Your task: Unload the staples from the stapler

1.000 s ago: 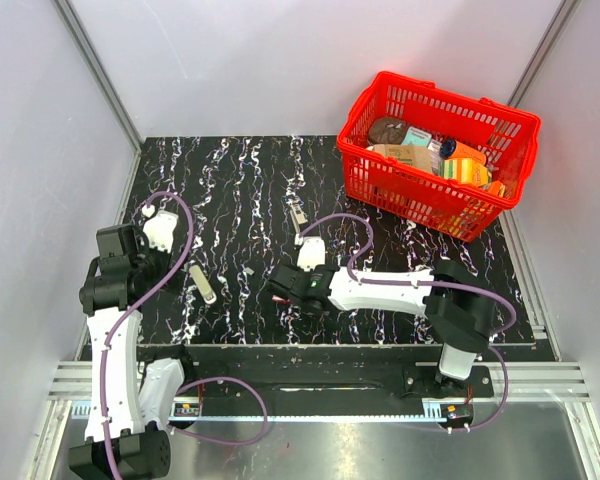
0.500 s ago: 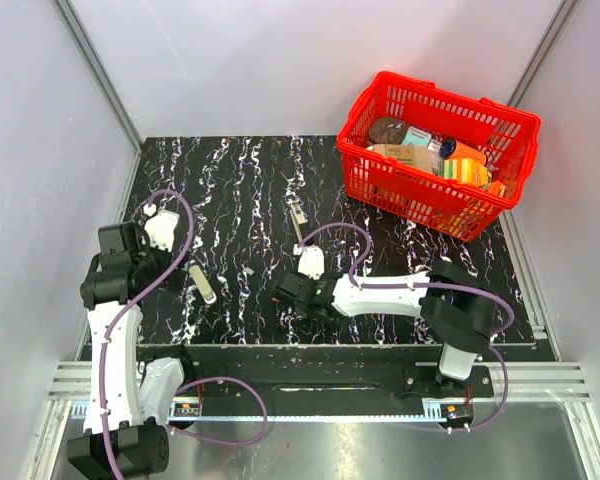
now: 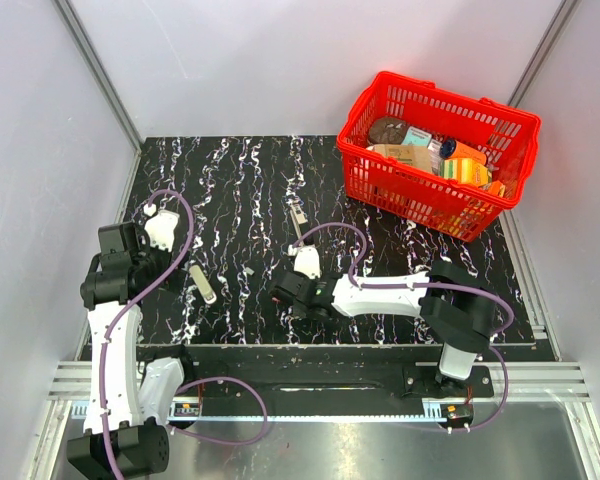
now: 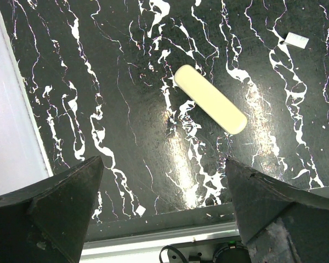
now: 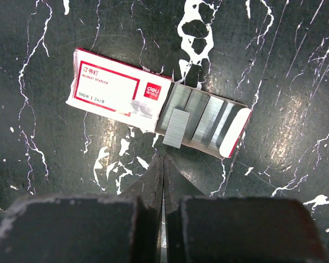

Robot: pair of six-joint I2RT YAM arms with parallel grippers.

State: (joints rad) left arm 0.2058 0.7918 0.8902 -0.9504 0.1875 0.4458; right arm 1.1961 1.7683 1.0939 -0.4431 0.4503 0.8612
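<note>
The stapler (image 3: 298,215), small, black and silver, lies alone mid-table in the top view. In the right wrist view a red-and-white staple box (image 5: 120,90) lies open, its tray (image 5: 233,134) holding rows of staples. A short loose strip of staples (image 5: 174,127) lies across the tray's near edge. My right gripper (image 5: 163,156) is shut and empty, its tips just short of that strip; from above it (image 3: 283,297) covers the box. My left gripper (image 4: 164,208) is open and empty above the table's near-left edge, also seen from above (image 3: 163,238).
A pale cream rounded bar (image 4: 210,106) lies ahead of the left gripper and also shows from above (image 3: 202,283). A small white scrap (image 4: 296,39) lies beyond it. A red basket (image 3: 435,150) full of goods stands at the far right. A grey wall (image 4: 11,109) borders the left side.
The right wrist shifted slightly toward the near edge over the last second and is still moving slowly. The left arm barely moved.
</note>
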